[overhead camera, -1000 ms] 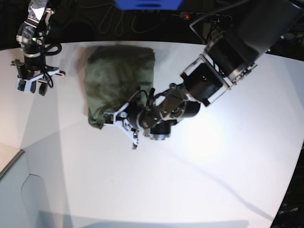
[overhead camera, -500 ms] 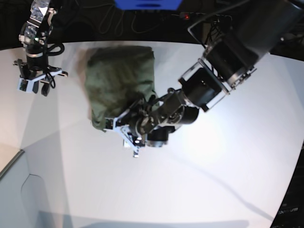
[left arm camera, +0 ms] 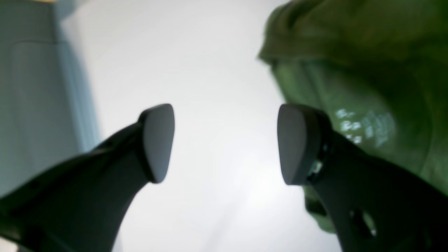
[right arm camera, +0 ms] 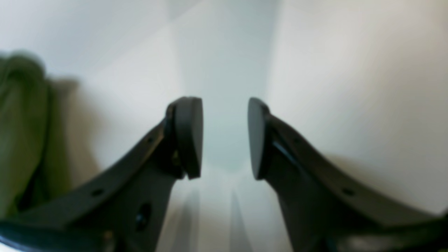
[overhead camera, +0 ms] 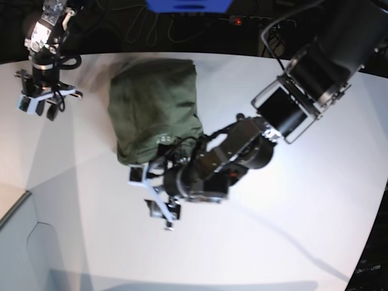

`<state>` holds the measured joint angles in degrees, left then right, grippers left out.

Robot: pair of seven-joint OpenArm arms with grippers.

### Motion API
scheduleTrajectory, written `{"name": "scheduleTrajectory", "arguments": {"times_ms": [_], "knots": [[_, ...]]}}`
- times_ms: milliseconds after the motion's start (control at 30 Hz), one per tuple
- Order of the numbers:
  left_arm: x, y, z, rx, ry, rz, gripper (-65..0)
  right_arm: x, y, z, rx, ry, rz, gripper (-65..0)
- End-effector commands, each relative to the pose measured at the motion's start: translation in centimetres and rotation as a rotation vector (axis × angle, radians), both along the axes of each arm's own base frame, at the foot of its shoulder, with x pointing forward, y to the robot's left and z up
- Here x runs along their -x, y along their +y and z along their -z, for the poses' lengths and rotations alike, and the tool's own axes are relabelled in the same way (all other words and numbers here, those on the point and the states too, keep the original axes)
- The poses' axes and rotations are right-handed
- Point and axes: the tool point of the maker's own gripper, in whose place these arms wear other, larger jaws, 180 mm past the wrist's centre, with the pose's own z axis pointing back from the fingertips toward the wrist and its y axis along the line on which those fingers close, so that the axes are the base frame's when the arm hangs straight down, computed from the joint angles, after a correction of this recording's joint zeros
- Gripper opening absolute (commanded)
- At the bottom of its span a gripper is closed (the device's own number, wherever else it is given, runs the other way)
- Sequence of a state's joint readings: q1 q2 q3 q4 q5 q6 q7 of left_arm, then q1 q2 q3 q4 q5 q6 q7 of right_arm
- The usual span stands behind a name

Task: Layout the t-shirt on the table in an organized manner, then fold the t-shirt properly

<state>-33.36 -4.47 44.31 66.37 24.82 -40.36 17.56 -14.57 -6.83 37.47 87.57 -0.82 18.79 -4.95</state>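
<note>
Nearby, the left gripper [left arm camera: 225, 143] gaped empty beside the folded t-shirt [overhead camera: 154, 109]; the right gripper [right arm camera: 225, 138] hung open over the table [overhead camera: 291, 230].

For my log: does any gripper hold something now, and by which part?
Nothing is held. The left gripper stands open beside the t-shirt; the right gripper is open too.

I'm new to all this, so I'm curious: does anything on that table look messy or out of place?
Nothing is spilled or damaged. The t-shirt lies folded on the table, but it's rumpled and its near edge bulges unevenly, with pale neck print showing. Both grippers, left and right, are open and empty.
</note>
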Motion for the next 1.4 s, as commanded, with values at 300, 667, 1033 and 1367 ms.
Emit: {"name": "scheduleTrajectory", "arguments": {"times_ms": [300,667,1033,1367], "knots": [[-1.7,10.9,-5.3,0.414,-0.027,-0.491,-21.1,7.6,-1.6,-0.6,0.068,0.086,0.054,-52.4],[11.4,22.5,0.3,0.331,0.115,-0.902,-40.9,16.2,1.5,4.8,-0.17,0.225,0.106,-65.0],[26.4,33.4,6.3,0.31,0.382,-1.384,-65.0,22.0,10.9,14.4,-0.422,0.507,-0.031,-65.0],[36.0,33.1,16.2,0.372,0.735,-1.554,-65.0,22.8,16.4,19.9,-0.509,0.572,-0.142,-65.0]]}}
